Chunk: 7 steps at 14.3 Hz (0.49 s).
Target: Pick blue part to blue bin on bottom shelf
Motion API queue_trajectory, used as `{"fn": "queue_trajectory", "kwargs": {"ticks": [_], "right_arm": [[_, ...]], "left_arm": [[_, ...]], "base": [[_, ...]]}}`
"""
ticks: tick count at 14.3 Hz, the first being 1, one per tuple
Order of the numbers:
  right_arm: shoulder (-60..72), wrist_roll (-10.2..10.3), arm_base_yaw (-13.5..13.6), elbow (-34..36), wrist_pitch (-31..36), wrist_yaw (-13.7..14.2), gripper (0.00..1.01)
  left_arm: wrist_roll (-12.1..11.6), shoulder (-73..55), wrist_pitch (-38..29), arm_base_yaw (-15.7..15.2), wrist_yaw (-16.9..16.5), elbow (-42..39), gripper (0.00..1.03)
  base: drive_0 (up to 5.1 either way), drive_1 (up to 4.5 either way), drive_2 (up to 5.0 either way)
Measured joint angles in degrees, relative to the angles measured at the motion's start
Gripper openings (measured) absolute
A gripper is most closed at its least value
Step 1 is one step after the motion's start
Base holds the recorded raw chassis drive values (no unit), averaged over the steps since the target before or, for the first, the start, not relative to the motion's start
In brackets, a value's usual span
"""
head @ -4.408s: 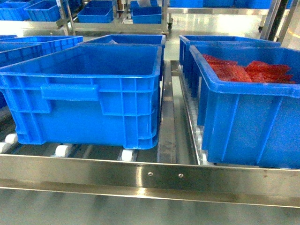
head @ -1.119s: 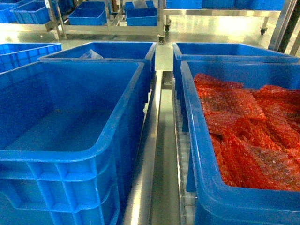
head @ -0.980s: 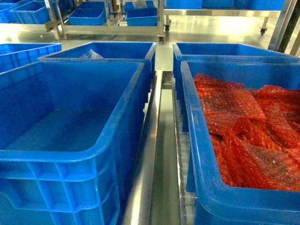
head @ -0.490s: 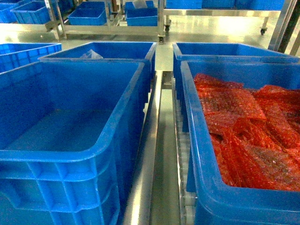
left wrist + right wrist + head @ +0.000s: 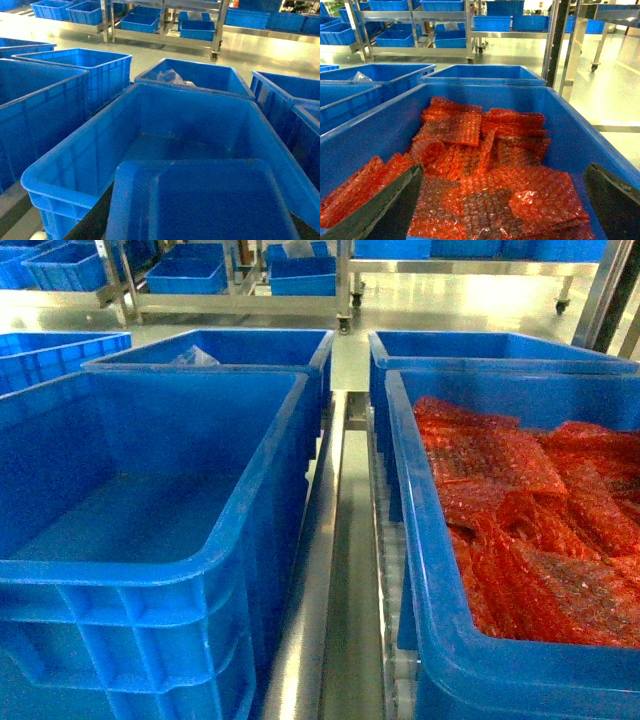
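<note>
The right tool (image 5: 502, 200) gapes wide, empty, over red bags (image 5: 470, 170); left tool closed on a blue object.

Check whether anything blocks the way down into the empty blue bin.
Nothing visible does. The blue bin is open-topped and bare inside; in the left wrist view only a blue object, possibly the part, hangs over its near rim.

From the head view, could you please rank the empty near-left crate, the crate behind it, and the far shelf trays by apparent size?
1. Empty near-left crate, largest, partly through nearness.
2. Crate behind it.
3. Far shelf trays, smallest, being distant.
</note>
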<state>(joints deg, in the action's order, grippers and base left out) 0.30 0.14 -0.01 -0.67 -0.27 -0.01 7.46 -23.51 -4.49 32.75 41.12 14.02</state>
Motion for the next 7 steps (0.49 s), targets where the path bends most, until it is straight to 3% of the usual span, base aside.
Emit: {"fn": "queue_trajectory", "kwargs": {"ticks": [7], "right_arm": [[0.00, 0.00, 0.00, 0.00, 0.00, 0.00, 0.98]], "left_arm": [[0.00, 0.00, 0.00, 0.00, 0.00, 0.00, 0.43]], "base": [[0.0, 0.00, 0.0]]}}
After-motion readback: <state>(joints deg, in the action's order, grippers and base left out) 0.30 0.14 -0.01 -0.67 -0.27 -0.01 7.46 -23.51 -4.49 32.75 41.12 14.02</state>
